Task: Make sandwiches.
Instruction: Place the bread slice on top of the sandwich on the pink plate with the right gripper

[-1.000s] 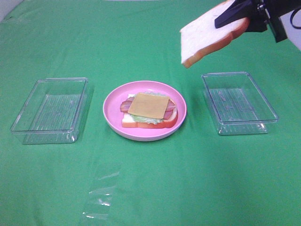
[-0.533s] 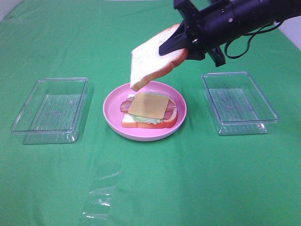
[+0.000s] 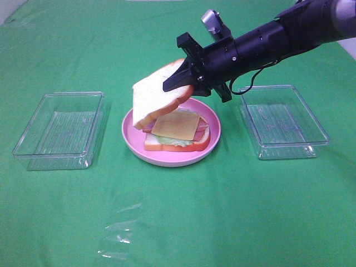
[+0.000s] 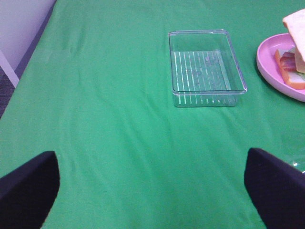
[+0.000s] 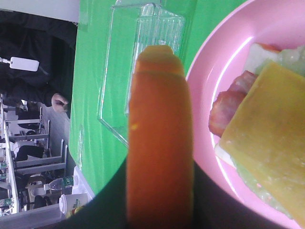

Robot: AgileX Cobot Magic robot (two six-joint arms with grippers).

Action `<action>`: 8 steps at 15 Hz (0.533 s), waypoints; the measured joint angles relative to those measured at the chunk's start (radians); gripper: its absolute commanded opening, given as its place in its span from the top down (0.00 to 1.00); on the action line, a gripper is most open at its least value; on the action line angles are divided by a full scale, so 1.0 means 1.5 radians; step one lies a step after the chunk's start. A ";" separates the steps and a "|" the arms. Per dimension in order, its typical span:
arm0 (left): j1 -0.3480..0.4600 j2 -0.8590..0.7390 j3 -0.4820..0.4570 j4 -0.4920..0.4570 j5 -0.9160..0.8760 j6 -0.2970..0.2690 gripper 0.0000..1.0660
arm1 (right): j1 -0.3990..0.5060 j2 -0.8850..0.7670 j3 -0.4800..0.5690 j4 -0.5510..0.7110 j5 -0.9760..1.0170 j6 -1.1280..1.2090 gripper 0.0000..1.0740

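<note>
Lowered by right claw (image 3: 179,84), one bread slice (image 3: 156,99) tilts over plate (image 3: 167,157)

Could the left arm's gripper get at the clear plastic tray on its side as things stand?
Probably yes: the left gripper is open over bare green cloth, and nothing lies between it and the clear plastic tray.

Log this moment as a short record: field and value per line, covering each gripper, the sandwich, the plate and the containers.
right gripper: shut on top bread slice, held tilted over the plate
left gripper: open, holding nothing
stack: bread, lettuce, bacon, cheese uppermost
pink plate: carries the stack
clear containers: left container, right container, one on each side of the plate
</note>
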 measured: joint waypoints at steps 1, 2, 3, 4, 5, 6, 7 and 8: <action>0.000 0.000 0.000 0.000 0.000 0.000 0.08 | 0.000 0.020 -0.023 0.000 0.003 0.001 1.00; 0.000 0.000 0.000 0.000 0.000 0.000 0.08 | 0.000 0.025 -0.029 0.000 -0.002 0.002 1.00; 0.000 0.000 0.000 0.000 0.000 0.000 0.08 | 0.000 0.026 -0.029 -0.010 -0.011 0.002 1.00; 0.000 0.000 0.000 0.000 0.000 0.000 0.08 | 0.000 0.026 -0.029 -0.028 -0.017 0.011 1.00; 0.000 0.000 0.000 0.000 0.000 0.000 0.08 | 0.000 0.026 -0.029 -0.041 -0.022 0.016 1.00; 0.000 0.000 0.000 0.000 0.000 0.000 0.08 | 0.000 0.026 -0.029 -0.066 -0.030 0.028 1.00; 0.000 0.000 0.000 0.000 0.000 0.000 0.08 | 0.000 0.026 -0.029 -0.100 -0.039 0.047 1.00; 0.000 0.000 0.000 0.000 0.000 0.000 0.08 | 0.000 0.026 -0.029 -0.107 -0.042 0.051 1.00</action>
